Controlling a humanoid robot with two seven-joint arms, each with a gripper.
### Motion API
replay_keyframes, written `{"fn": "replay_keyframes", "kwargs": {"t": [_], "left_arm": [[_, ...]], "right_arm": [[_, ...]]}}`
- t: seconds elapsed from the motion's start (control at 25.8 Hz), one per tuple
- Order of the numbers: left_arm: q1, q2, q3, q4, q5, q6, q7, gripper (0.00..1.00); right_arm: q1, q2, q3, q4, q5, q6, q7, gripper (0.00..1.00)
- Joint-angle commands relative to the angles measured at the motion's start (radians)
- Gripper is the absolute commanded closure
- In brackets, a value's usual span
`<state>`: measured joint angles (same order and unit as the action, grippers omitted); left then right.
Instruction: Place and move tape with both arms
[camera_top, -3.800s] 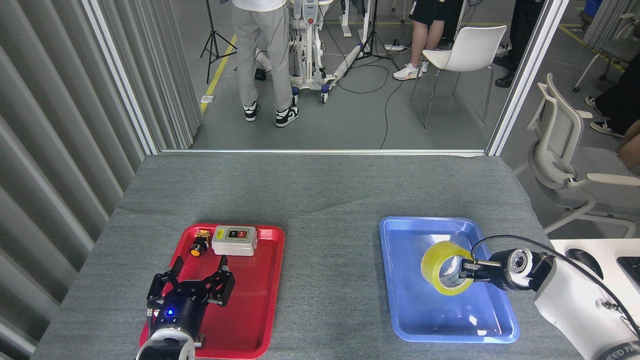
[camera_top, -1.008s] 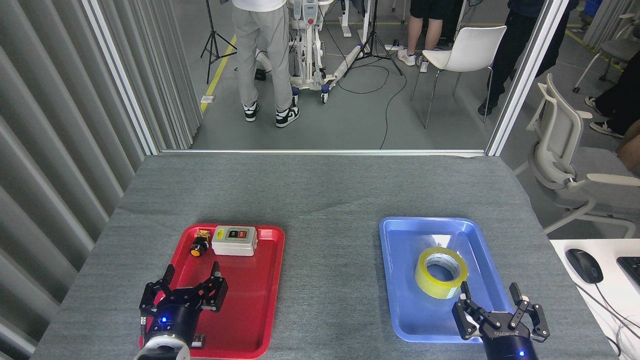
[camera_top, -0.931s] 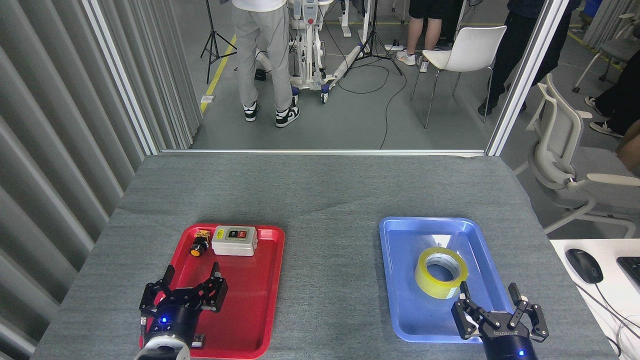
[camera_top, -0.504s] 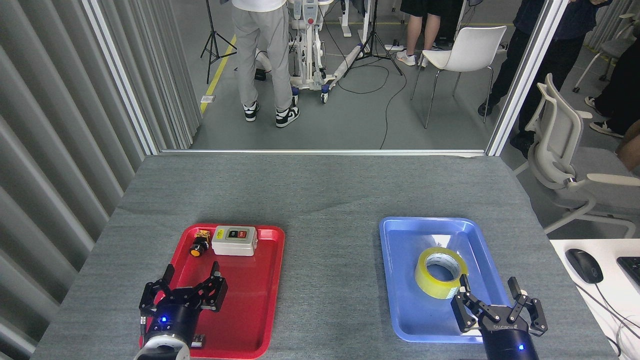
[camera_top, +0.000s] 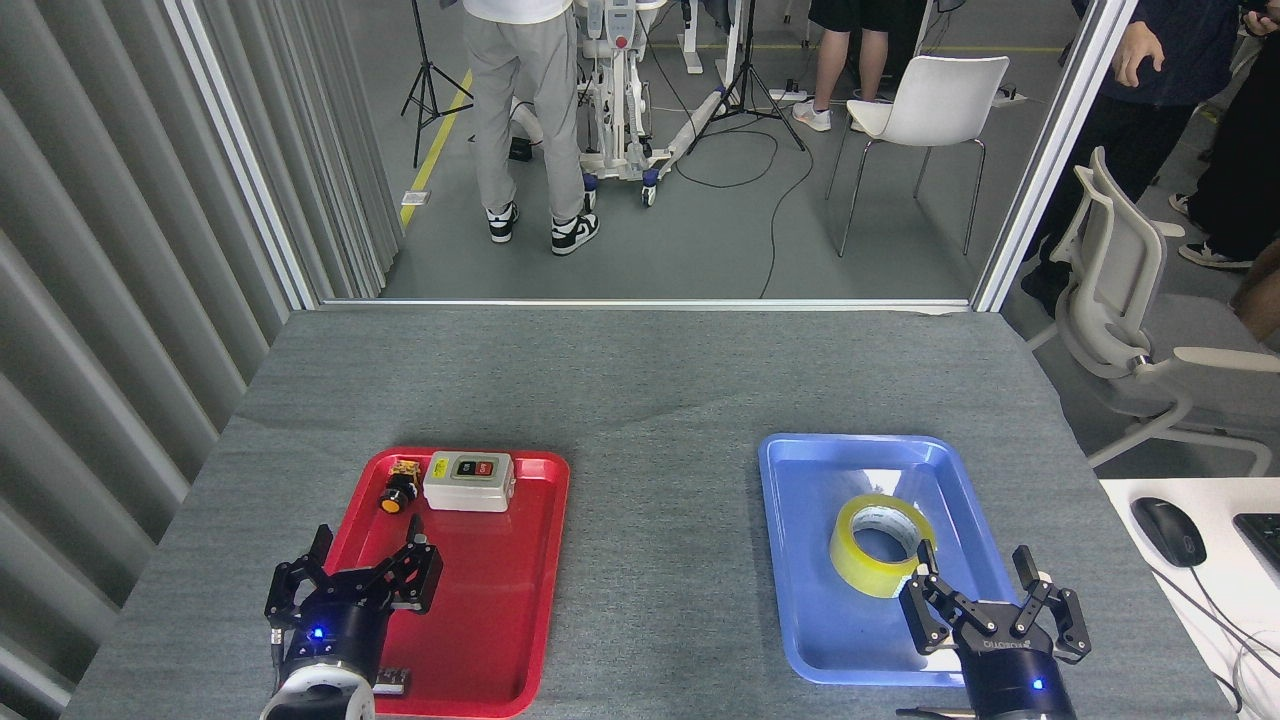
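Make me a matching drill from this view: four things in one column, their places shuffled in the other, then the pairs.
1. tape
2. switch box
3. right tool
4. computer mouse

a. far end of the red tray
b. white desk, right edge
c. flat in the blue tray
d. open, over the blue tray's near end

Pairs: 1-c, 2-a, 3-d, 4-b
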<state>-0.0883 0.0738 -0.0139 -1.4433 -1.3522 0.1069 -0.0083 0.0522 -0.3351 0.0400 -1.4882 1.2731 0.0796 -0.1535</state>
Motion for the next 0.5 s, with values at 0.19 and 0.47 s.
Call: {"fn": "replay_keyframes", "kwargs": {"t": [0.19, 0.47], "left_arm": [[-0.014, -0.003, 0.0, 0.009, 0.013, 0.028, -0.001, 0.0], [-0.011, 0.003, -0.008, 0.017, 0.013, 0.027, 0.001, 0.0]], "right_arm": [[0.003, 0.001, 0.001, 0.0, 0.0, 0.002, -0.001, 0.0], [0.003, -0.001, 0.001, 0.0, 0.0, 0.002, -0.001, 0.0]]}}
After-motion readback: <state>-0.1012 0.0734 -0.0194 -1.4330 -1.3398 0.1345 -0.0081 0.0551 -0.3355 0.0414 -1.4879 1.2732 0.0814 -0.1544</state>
